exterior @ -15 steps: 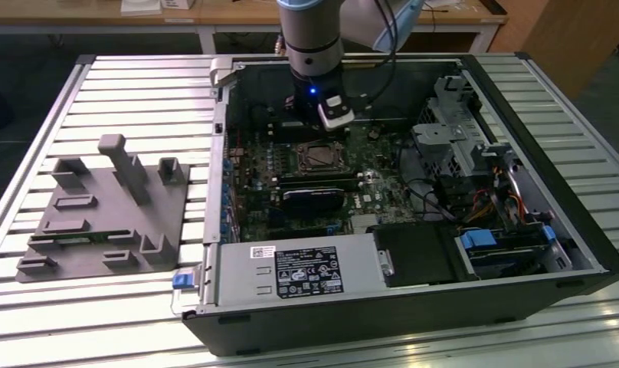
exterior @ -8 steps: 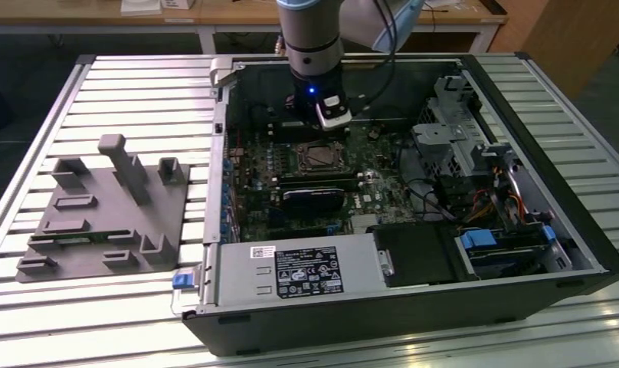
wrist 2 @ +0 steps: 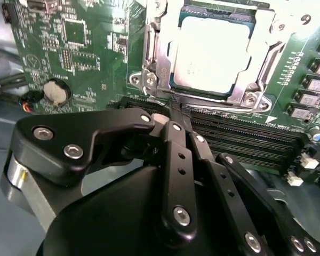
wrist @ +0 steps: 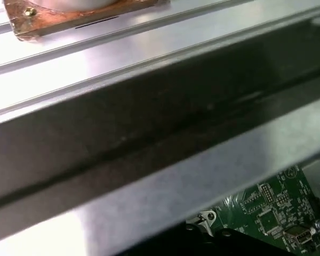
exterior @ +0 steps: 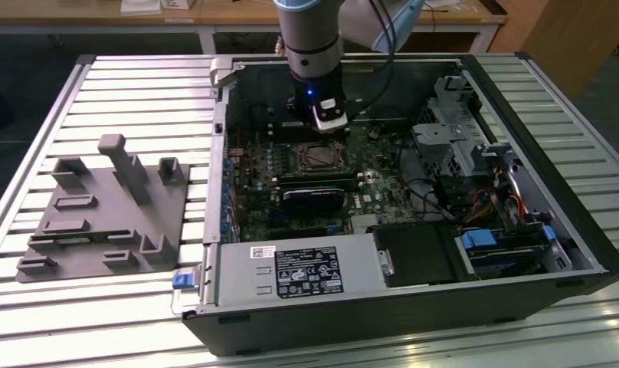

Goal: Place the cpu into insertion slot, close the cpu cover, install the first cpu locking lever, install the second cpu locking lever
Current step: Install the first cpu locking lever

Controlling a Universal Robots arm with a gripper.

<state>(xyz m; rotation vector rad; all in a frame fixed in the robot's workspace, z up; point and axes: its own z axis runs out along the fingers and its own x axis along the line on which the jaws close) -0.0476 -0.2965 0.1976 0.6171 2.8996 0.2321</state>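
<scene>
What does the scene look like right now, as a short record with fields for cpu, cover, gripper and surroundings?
cpu: seated in the slot, pale top showing
cover: down over the cpu, framing it
levers: cannot tell whether latched
gripper: fingers together, tip at the slot's edge, by the memory slots
case: open, lying on the slatted table
fixture: grey, on the table at the exterior view's left of the case
</scene>
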